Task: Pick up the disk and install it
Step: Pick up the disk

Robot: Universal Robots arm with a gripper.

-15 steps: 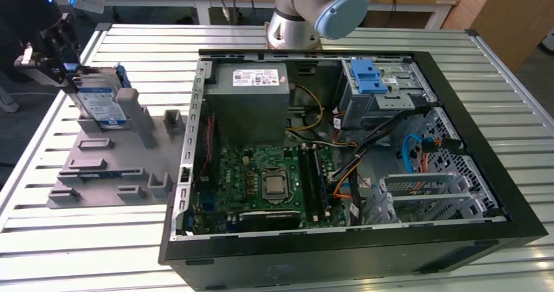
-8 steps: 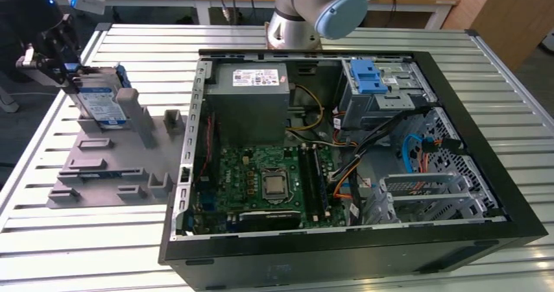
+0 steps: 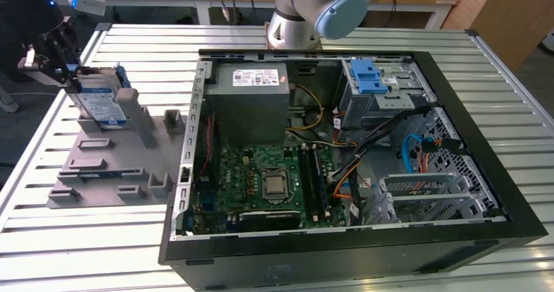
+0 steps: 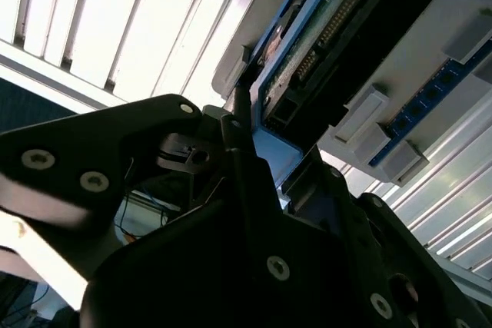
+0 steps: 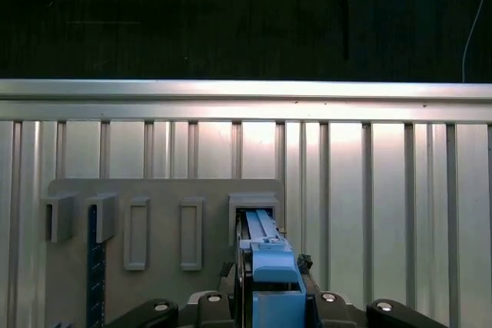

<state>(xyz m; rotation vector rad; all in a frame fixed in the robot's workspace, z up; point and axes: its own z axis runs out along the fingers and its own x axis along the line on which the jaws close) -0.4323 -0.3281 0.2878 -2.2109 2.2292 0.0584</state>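
Black fingers (image 4: 243,163) stand part open around the disk (image 3: 97,104) at its blue edge, upright at the grey rack (image 3: 113,169) on the desk (image 3: 87,240).

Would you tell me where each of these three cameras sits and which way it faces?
Exterior view: off the arm, raised, looking down on the table, the open computer case and the grey fixture; the arm's base and the gripper show.
First wrist view: on the wrist, facing the fixture and table slats past the gripper's black body.
Second wrist view: on the wrist, close up on the disk, connector end, gripper body in front.
Shared: all three show the disk upright at the fixture.
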